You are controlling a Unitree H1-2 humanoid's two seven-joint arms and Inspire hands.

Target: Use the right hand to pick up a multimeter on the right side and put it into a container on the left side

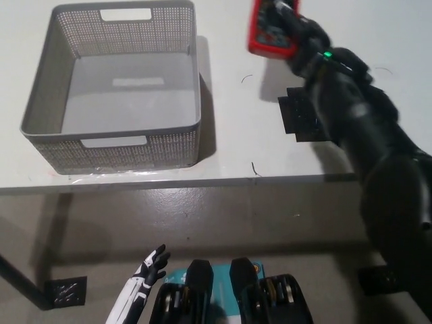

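Above the table (229,142), near the picture's top edge, the red multimeter (264,35) was held clear of the surface in the black right hand (295,32), whose fingers were clamped around it. It hung right of the grey basket (196,81), not yet over it. The carry was judged to be the step in hand. For the next move, travel further left over the basket's open top was called for, then a lowering and release. The white left hand (150,263) was seen resting low, fingers spread.
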